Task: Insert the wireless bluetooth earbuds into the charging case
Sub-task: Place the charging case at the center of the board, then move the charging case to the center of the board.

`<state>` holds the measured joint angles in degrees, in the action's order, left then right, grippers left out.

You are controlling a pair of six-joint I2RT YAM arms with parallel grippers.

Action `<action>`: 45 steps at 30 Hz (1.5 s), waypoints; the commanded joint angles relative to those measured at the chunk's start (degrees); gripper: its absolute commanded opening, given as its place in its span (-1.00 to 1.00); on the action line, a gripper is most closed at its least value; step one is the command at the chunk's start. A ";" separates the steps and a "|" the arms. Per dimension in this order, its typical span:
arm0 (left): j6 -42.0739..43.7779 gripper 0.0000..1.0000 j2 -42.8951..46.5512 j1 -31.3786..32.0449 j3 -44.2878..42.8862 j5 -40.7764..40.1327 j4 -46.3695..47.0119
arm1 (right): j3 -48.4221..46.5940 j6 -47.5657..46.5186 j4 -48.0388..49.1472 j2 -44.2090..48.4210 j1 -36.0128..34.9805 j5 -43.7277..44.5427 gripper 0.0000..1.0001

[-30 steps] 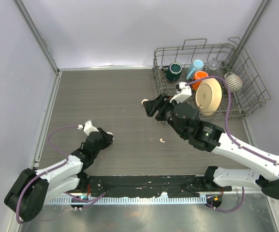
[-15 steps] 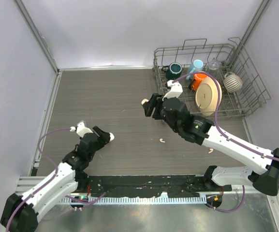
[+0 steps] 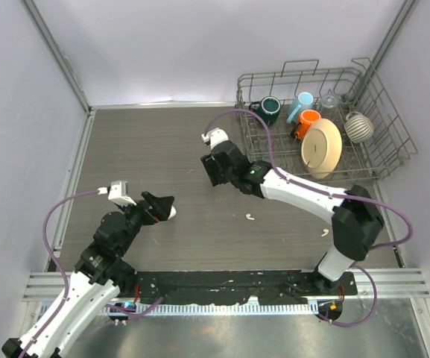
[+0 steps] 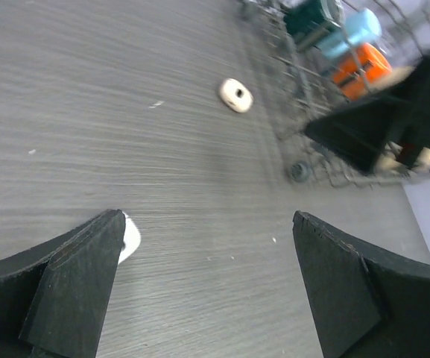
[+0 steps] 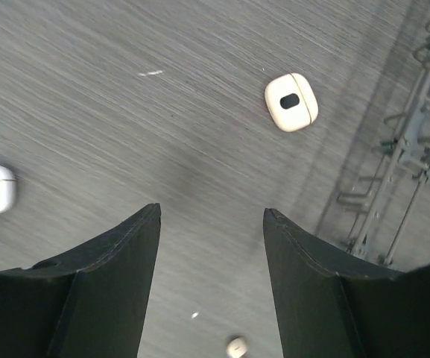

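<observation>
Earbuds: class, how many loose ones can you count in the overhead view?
2. The middle earbud lies centrally; the right-hand earbud lies further right and nearer the front. Others may be hidden.

At the far right corner of your grey wood-grain counter (image 3: 162, 149) stands a wire dish rack (image 3: 393, 119). In it you'll find a dark green mug (image 3: 267, 110), a light blue cup (image 3: 301, 104), an orange cup (image 3: 307, 121) just beside a tan plate (image 3: 321, 148) propped on edge, a clear glass (image 3: 329, 101), and a striped white mug (image 3: 359, 126).
</observation>
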<state>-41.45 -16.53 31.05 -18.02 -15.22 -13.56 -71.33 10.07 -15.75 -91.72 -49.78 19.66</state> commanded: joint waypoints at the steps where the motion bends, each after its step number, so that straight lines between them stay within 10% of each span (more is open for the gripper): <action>1: 7.18 0.96 0.10 -0.11 -1.75 13.02 7.23 | -5.47 -14.80 4.58 -5.03 3.63 -3.38 0.25; 9: 9.54 1.00 -4.82 -0.11 -3.59 20.58 7.07 | -17.42 -20.24 2.05 -19.18 11.63 -12.01 0.23; 23: -8.82 0.99 -6.58 -0.11 -7.29 3.18 2.48 | -28.87 -29.05 -9.21 -32.20 14.01 -15.27 0.21; 45: 1.28 0.99 3.00 -0.02 -7.38 11.09 3.37 | -30.18 -30.10 -9.48 -37.04 15.15 -16.05 0.20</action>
<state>-42.72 -13.63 31.07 -25.56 -6.44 -13.39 -99.50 -19.22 -25.06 -128.18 -35.00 5.06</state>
